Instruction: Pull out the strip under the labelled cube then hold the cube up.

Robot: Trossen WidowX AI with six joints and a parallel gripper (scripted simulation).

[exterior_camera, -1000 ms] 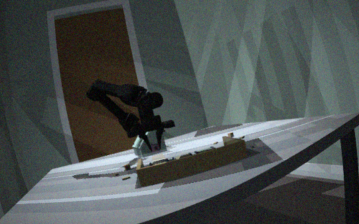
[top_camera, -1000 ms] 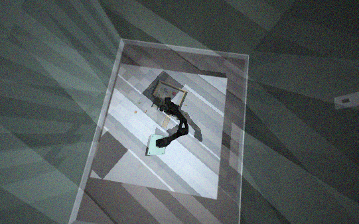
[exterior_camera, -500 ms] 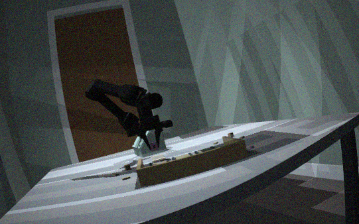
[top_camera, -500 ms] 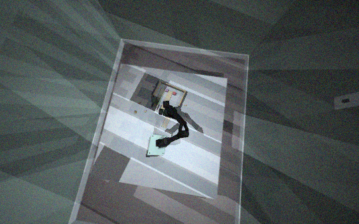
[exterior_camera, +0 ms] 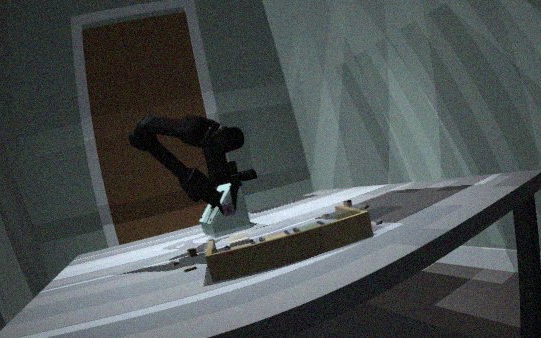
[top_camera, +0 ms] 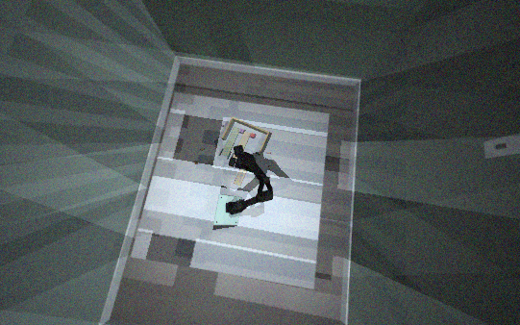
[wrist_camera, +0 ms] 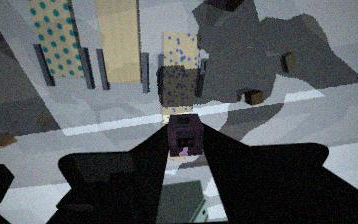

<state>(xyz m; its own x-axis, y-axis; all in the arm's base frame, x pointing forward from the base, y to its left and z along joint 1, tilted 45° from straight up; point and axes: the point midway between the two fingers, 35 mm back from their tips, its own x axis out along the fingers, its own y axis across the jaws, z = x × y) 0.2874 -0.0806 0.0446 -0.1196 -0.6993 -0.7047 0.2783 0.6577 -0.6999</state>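
My hand [wrist_camera: 185, 137] is clenched on the labelled cube [wrist_camera: 185, 135], a small dark purple block pinched between the two black fingers, which stand partly closed around it. In the wrist view the cube sits in shadow, with a pale pink patch on its lower face; I cannot read any letter on it. In the exterior view the hand [exterior_camera: 226, 199] hangs well above the table [exterior_camera: 420, 220], with the cube [exterior_camera: 228, 205] lifted clear of the wooden tray [exterior_camera: 290, 247]. Below the cube I count three strips in the wrist view: a teal-dotted strip [wrist_camera: 55, 37] at left, a plain tan strip [wrist_camera: 119, 40] in the middle, and a blue-speckled strip [wrist_camera: 180, 65] directly beneath the cube, partly darkened by the arm's shadow. Grey dividers [wrist_camera: 86, 67] stand beside the strips; I make out about six, though some are half lost in shade. A few small brown bits [wrist_camera: 254, 96] lie scattered on the table; three are clear, others uncertain. The top view is coarse: the arm [top_camera: 255, 178] hides a small part of the tray [top_camera: 247, 126], and I cannot separate cube from hand there. The far ends of the teal-dotted and plain tan strips are cut off by the wrist frame's top edge. The arm's base sits on a pale green plate [top_camera: 223, 216].
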